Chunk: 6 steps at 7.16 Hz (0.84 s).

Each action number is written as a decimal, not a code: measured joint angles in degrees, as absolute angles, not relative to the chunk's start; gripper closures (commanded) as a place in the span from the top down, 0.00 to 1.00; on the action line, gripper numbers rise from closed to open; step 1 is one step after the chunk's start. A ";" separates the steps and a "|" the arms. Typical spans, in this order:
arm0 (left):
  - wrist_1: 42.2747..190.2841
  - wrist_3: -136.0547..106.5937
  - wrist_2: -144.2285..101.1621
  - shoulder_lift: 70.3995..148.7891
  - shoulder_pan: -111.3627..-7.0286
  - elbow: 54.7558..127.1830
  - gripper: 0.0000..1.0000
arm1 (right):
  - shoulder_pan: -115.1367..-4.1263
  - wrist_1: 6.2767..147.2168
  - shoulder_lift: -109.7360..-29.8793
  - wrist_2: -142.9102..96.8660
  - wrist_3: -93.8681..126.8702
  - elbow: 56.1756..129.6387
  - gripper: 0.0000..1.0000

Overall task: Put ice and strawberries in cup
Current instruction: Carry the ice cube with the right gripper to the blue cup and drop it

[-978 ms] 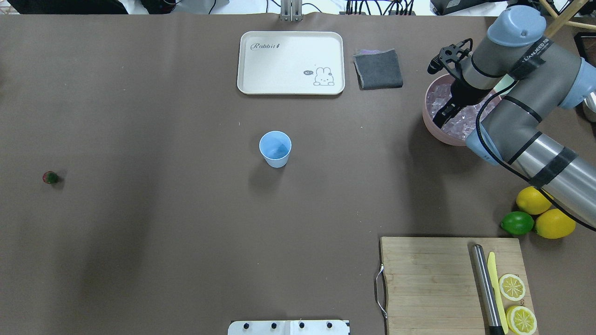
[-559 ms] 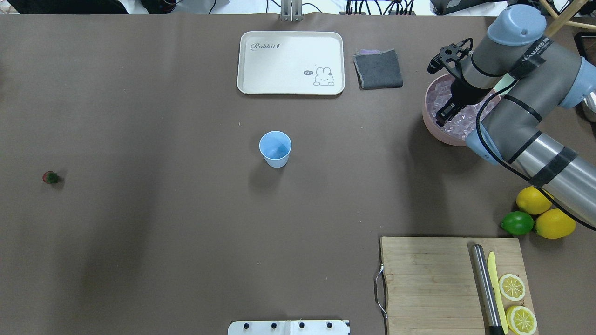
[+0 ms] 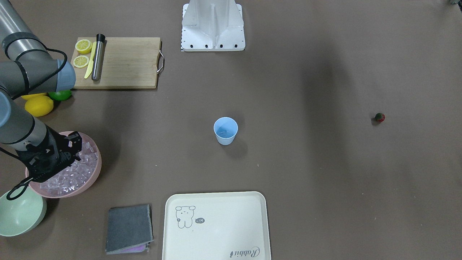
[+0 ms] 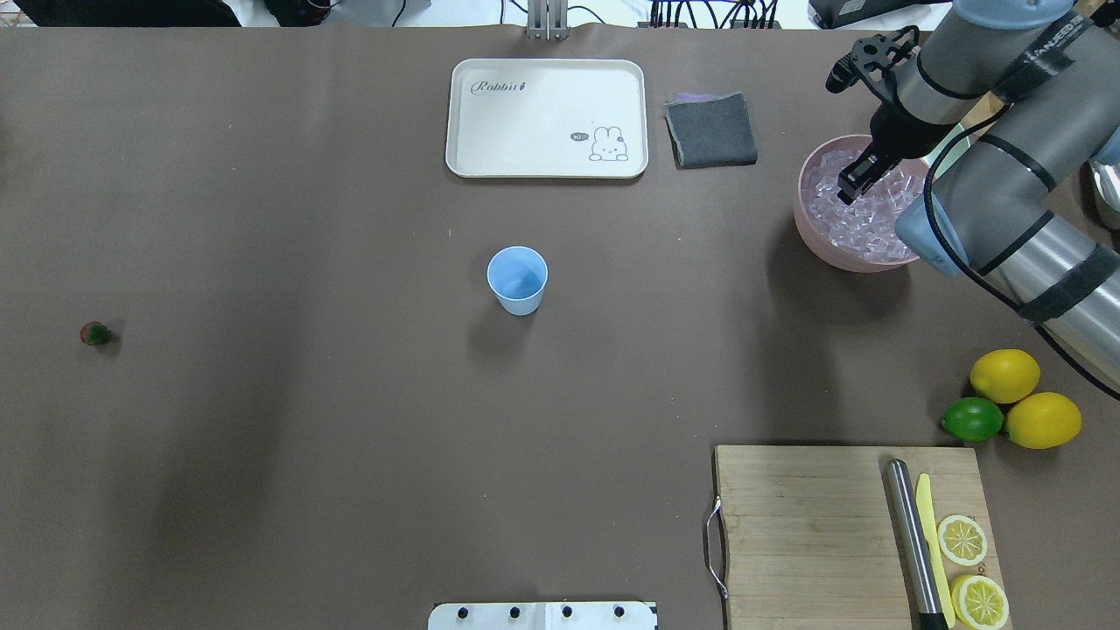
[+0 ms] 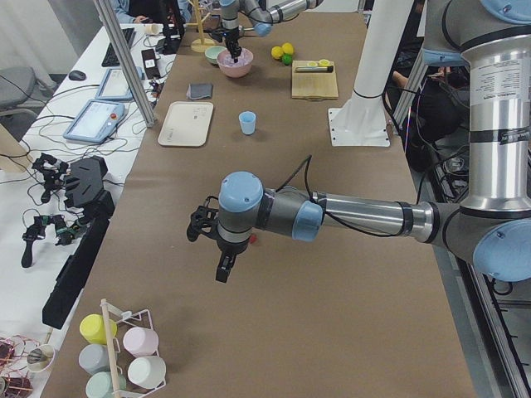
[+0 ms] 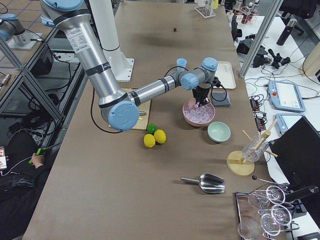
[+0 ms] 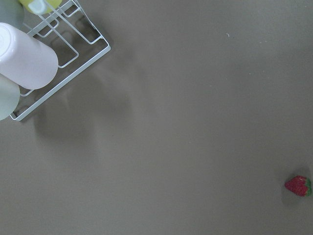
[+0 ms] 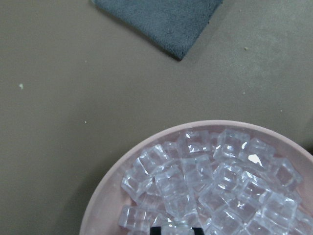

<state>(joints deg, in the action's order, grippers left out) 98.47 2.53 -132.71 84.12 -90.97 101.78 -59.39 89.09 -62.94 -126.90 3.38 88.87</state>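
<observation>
Right gripper point(image 4: 850, 194) lifted above ice point(image 4: 866, 226); tray point(image 4: 534, 122) reads "Rabbit".

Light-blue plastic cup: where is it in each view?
Front-facing: small light-blue plastic cup, centre.
Overhead: cup, centre.
Exterior left: cup, upper middle.
Exterior right: cup, upper middle.
Left wrist: absent.
Right wrist: absent.
Landmark: cream rectangular rabbit tray, in all four exterior views.

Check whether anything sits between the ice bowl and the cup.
Nothing visible does. The table between the bowl and the cup is bare; the cloth and the tray lie off to the far side.
</observation>
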 measured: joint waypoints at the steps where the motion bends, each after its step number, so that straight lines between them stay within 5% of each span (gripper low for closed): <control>1: 98.45 2.49 -132.73 84.16 -90.97 101.77 0.98 | -60.34 92.83 -62.46 -126.88 3.29 91.99 0.00; 6: 98.42 2.43 -132.80 84.60 -90.91 101.66 0.98 | -51.55 91.03 -54.76 -130.71 40.01 98.90 0.00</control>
